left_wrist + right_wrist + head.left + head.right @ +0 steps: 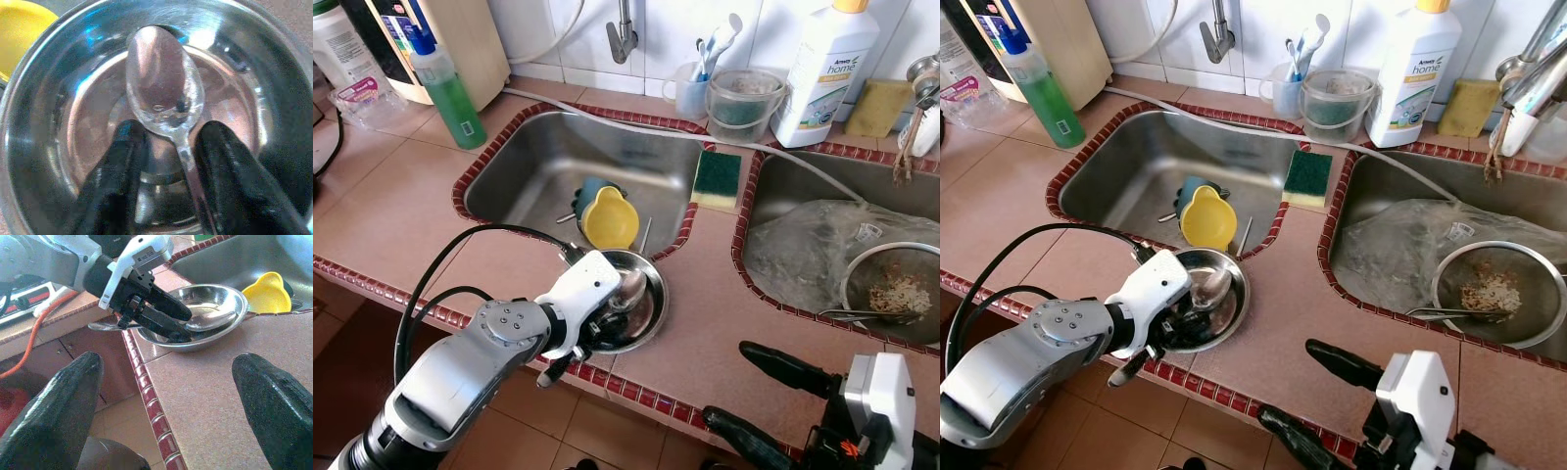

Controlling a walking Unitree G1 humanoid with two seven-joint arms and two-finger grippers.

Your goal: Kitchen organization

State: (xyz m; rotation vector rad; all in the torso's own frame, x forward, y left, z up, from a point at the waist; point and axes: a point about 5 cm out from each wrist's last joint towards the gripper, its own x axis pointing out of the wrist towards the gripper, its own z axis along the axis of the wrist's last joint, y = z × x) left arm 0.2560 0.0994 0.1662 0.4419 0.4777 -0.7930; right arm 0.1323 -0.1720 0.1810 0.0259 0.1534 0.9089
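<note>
Head cam, L eye: your left gripper [607, 328] sits over the steel bowl [651, 308] on the counter [411, 186], at the front edge in front of the left sink. The spoon [628, 286] lies in the bowl, its scoop showing at 3 o'clock of the gripper's white housing. Behind the bowl, at 12 o'clock, the left sink [524, 166] holds a yellow cup [610, 217] w/ a teal thing behind it. A green sponge [717, 178] rests on the divider. At 10 o'clock of that sink stands a green bottle [448, 90]. At the back wall you've got the tap [623, 34], a clear tub [744, 98] and a white bottle [824, 67]. Right sink [773, 186], 3 o'clock of the bowl, holds a plastic bag [803, 245] and a strainer [896, 284] w/ food scraps.

R eye: same scene. Your right gripper [1307, 397] hangs low at the counter's front edge, at 5 o'clock of the bowl, fingers spread wide, holding nothing.

L wrist cam: the two black fingers [115, 166] rest inside the bowl, one each side of the spoon's neck. The scoop faces up beyond the tips. Fingers are close beside the handle, but you can't tell if they pinch it.

R wrist cam: the right fingers [271, 401] are well apart, w/ bare counter between them. Beyond them, the left gripper reaches into the bowl, fingers laid along the spoon handle. The handle end sticks out past the bowl rim, over the tile edge. The yellow cup shows just behind the bowl.
</note>
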